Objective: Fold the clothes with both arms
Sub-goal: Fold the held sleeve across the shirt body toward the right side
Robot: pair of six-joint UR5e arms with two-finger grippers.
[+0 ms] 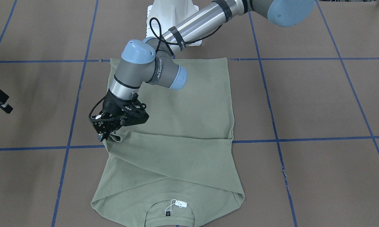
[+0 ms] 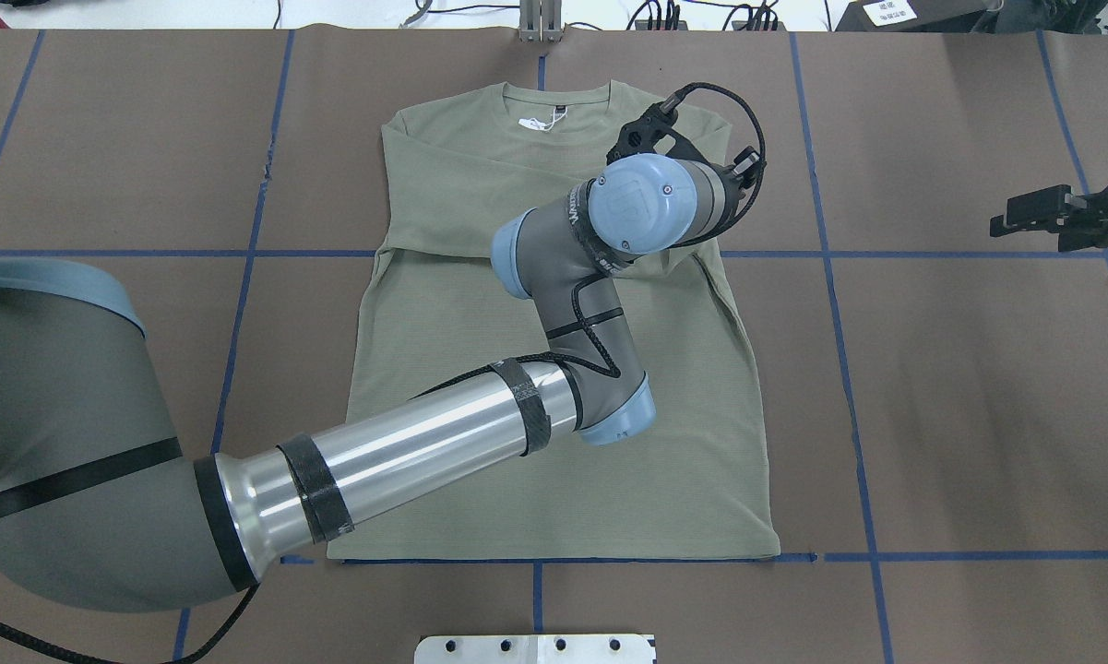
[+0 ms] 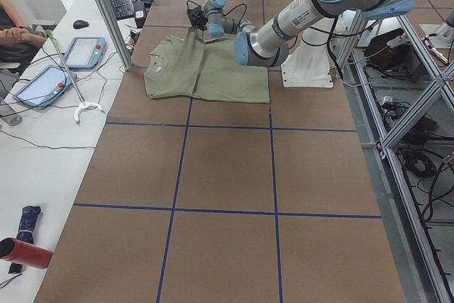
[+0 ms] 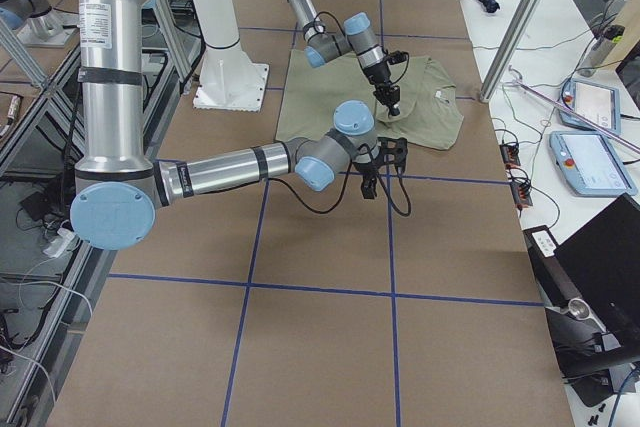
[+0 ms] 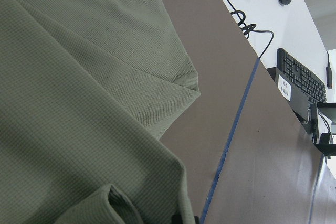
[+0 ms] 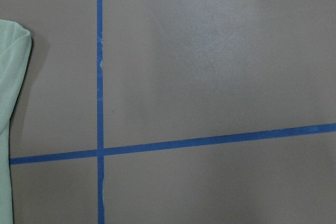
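The sage-green long-sleeved shirt [image 1: 189,126] lies flat on the brown table, collar and white hang tag [image 1: 181,204] toward the operators' side. One sleeve is folded across the chest. My left arm reaches across the shirt [image 2: 692,415]. Its gripper [image 1: 104,137] is raised above the table at the shirt's edge, pinched shut on the cuff of the folded sleeve [image 1: 118,137]. The left wrist view shows bunched knit fabric [image 5: 113,203] at its bottom edge. My right gripper [image 1: 7,108] hovers off the shirt over bare table [image 2: 1001,221]; it is wide open.
The white pedestal base [image 1: 173,19] stands behind the shirt's hem. Blue tape lines [image 1: 303,138] grid the brown table. Beyond the collar end lies the operators' white desk [image 3: 42,125] with tablets, cables and a keyboard.
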